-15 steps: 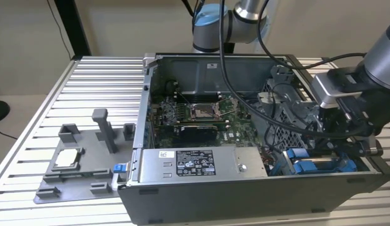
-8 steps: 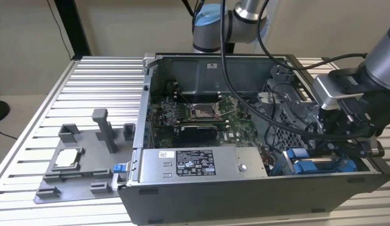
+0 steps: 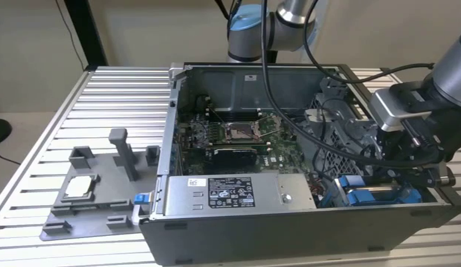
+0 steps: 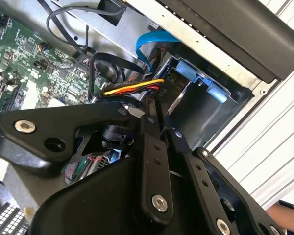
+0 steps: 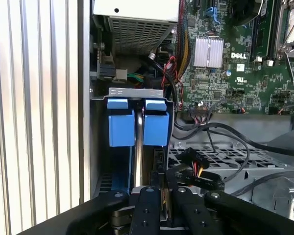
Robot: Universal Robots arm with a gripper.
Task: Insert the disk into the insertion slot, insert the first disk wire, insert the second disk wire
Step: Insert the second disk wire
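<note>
Tool (image 5: 159, 193) of matte black links, clenched nearly together, hangs over blue-tabbed perforated sheet-metal insertion slot (image 5: 137, 93).

Work surface: ribbed aluminium table (image 3: 104, 105), slats running across the exterior view. Directly on it:
- Open grey computer case (image 3: 290, 233), lying on its side, over the table's middle and the half toward the exterior view's right; reaches the near edge.
- Grey plastic fixture tray (image 3: 86, 214) with upright posts, near the corner at the exterior view's lower left, just beside the case. A small square silver chip (image 3: 77, 187) sits in the tray.
</note>
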